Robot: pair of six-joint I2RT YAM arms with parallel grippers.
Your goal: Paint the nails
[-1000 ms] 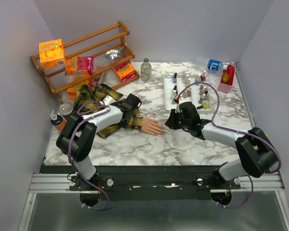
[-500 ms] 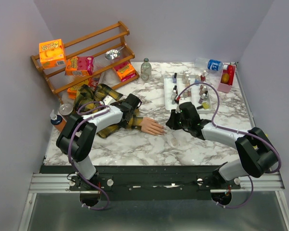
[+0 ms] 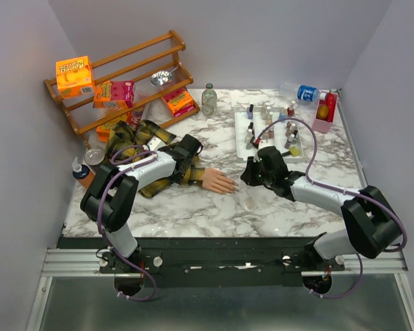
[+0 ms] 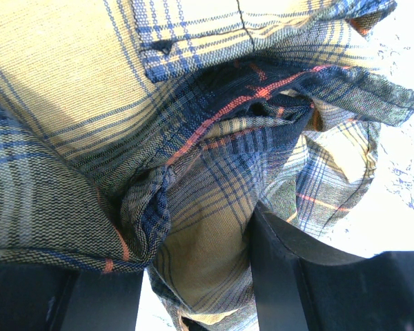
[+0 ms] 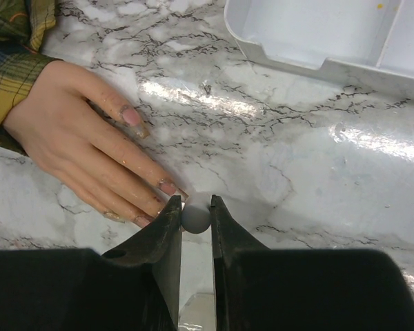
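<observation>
"Well, start at your right gripper [image 5: 195, 204]: its jaws are pressed together on a small grey knob [image 5: 195, 217]. I take that for the top of a polish brush, but the bristle end is hidden beneath it."

"Agreed. From there the nails [image 5: 168, 187] lie up and to your left in the wrist view, with the nearest fingertip just beside the left jaw. The mannequin hand [image 5: 76, 131] lies back-up on the table [image 5: 297, 172], its fingers fanned and slanting down toward your jaws."

"So each finger's long axis points at you, tip first. From above, the hand sits between the two arms, wrist toward the left one and tips toward the right. Your right arm is plainly the nearer to the nails."

"Your left gripper [image 4: 193, 289] is at the other end. Its jaws stand part way apart with a bunch of the plaid sleeve [image 4: 124, 103] filling the gap, so it is pinching cloth, as far as I can judge. It is well apart from the fingertips."

"Then your stroke will likely want a small shift leftward, running along a finger rather than across it. The white tray [image 5: 317, 41] lies beyond, apart from the hand, so it shouldn't get in your way."
</observation>
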